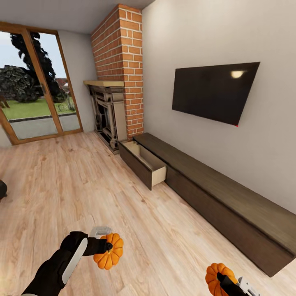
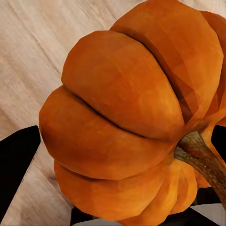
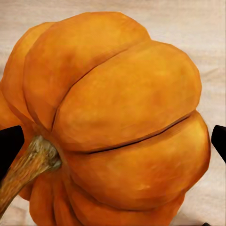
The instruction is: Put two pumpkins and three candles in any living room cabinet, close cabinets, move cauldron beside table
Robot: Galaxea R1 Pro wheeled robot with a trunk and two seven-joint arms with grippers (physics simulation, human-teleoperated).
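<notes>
Two small round orange pumpkins with ribbed sides are in hand, one per arm: the left claw [image 1: 107, 246] is closed on the left pumpkin [image 1: 109, 257] at about seven o'clock in the head view, and the right claw [image 1: 224, 280] is closed on the right pumpkin [image 1: 216, 277] at about five o'clock, both carried above the pale plank wood floor [image 1: 61, 185]. In the left wrist view that pumpkin [image 2: 122, 117] sits between the dark fingers [image 2: 16, 165] with its brown woody stem [image 2: 202, 160] off to one side; the right wrist view shows its pumpkin [image 3: 117, 122] likewise, stem [image 3: 28, 165] angled away. I judge them light, rigid and fairly smooth, so a rounded rib could roll or slip under a loose pinch; a hold across the widest part of the body, with pads seated in the grooves, looks safer than the thin stem. From the centre down towards four o'clock runs the long low dark brown wood cabinet [image 1: 230, 205] along the plain wall, under a black wall-mounted television [image 1: 213, 92]. Its end drawer [image 1: 144, 162], near the centre, stands pulled out, showing a pale beige inside that appears empty. Beyond are a red brick chimney with a dark fireplace [image 1: 107, 115] and, at ten o'clock, a wood-framed glass door [image 1: 33, 86] onto a garden.
</notes>
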